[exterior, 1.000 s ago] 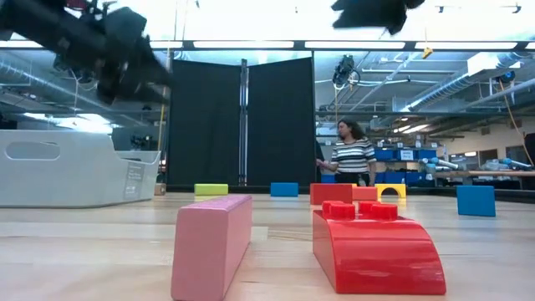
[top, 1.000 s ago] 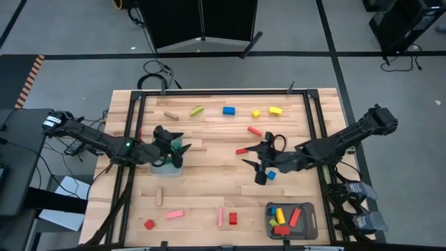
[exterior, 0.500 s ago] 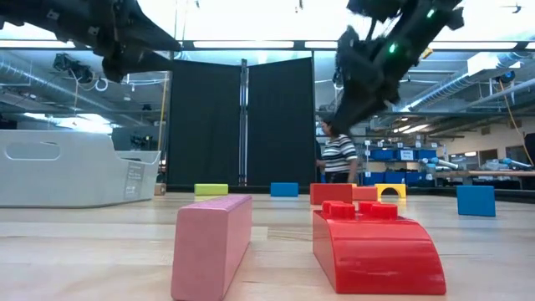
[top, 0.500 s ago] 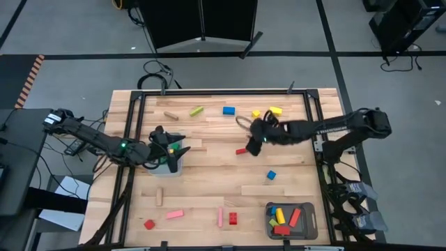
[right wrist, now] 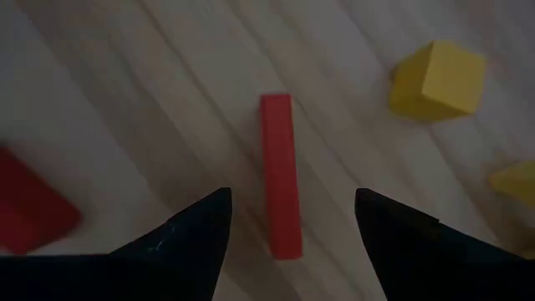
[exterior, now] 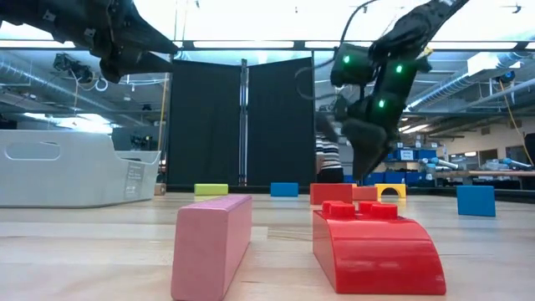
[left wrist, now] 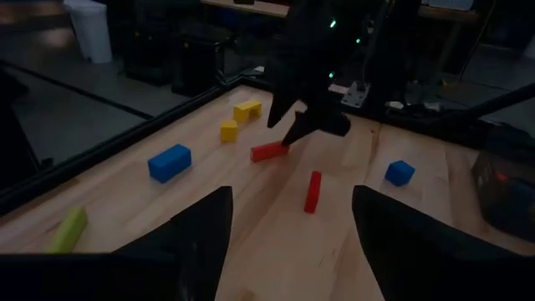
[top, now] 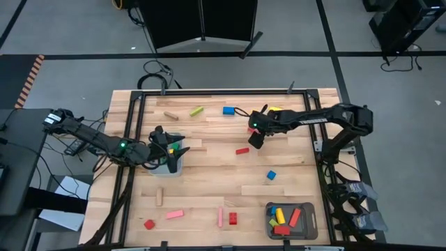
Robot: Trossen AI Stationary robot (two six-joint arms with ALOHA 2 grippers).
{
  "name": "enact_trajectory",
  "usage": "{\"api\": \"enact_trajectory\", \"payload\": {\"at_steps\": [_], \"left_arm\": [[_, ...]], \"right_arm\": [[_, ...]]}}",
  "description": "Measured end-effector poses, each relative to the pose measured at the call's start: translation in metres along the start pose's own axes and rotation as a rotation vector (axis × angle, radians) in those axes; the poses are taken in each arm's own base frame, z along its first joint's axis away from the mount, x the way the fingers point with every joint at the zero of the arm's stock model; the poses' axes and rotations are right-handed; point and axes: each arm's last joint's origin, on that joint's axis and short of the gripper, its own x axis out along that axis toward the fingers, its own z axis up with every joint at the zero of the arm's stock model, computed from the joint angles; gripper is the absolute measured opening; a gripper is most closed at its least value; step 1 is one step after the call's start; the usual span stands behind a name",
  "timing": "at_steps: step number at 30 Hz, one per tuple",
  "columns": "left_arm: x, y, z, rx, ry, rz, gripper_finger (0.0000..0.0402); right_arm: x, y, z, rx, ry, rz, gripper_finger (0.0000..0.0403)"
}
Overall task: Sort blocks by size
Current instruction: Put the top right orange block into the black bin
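Note:
My right gripper (top: 256, 137) is open above a thin red bar (right wrist: 280, 184) that lies flat on the wood at the table's far right. In the right wrist view its two fingers (right wrist: 196, 234) stand on either side of the bar, and the bar runs along them. The low view shows this gripper (exterior: 368, 163) pointing down, above the table top. My left gripper (top: 172, 152) hangs open and empty (left wrist: 290, 196) over the grey tray (top: 166, 167) at the table's left. Other blocks lie scattered: a second red bar (top: 242, 150), a blue cube (top: 271, 175), yellow pieces (right wrist: 439, 79).
A second grey tray (top: 306, 222) at the near right holds several coloured blocks. A blue block (top: 228, 110), a green bar (top: 196, 110) and a wood bar (top: 171, 116) lie along the far edge. Pink and red pieces (top: 174, 215) lie near the front. A person (exterior: 328, 155) stands beyond the table.
My right gripper has gone from beside the blue cube toward the table's far edge and come down over the thin red bar. The blue cube stays where it was. My left gripper has kept about still over the left tray.

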Motion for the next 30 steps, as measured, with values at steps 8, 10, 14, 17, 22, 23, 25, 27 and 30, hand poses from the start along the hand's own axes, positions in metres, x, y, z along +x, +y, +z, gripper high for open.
{"api": "enact_trajectory", "payload": {"at_steps": [8,10,14,17,22,23,25,27,30], "left_arm": [[0.000,0.000,-0.001,0.009,0.009,0.004,0.0254],[0.000,0.000,-0.001,0.010,0.010,0.004,0.0254],[0.000,0.001,-0.002,0.013,0.013,0.005,0.0254],[0.000,0.001,-0.002,0.016,0.016,0.006,0.0254],[0.000,0.001,-0.002,0.016,0.017,0.006,0.0254],[0.000,0.001,-0.002,0.017,0.017,0.007,0.0254],[0.002,0.000,-0.003,0.016,0.021,0.011,0.0254],[0.005,-0.001,-0.005,0.004,0.027,0.019,0.0254],[0.012,-0.004,-0.009,0.004,0.034,0.026,0.0254]], "right_arm": [[0.028,-0.001,-0.002,-0.052,0.074,-0.022,0.0263],[0.032,-0.001,-0.002,-0.056,0.082,-0.018,0.0254],[0.035,-0.001,-0.001,-0.056,0.082,-0.011,0.0206],[0.033,-0.001,-0.001,-0.054,0.074,0.002,0.0147],[0.032,-0.001,-0.001,-0.069,0.074,0.026,0.0069],[0.031,0.000,0.000,-0.078,0.071,0.047,0.0070],[0.028,0.001,0.001,-0.086,0.063,0.093,0.0070],[0.019,0.002,0.003,-0.087,0.039,0.131,0.0070],[-0.006,0.007,0.005,-0.103,-0.035,0.201,0.0070]]}}
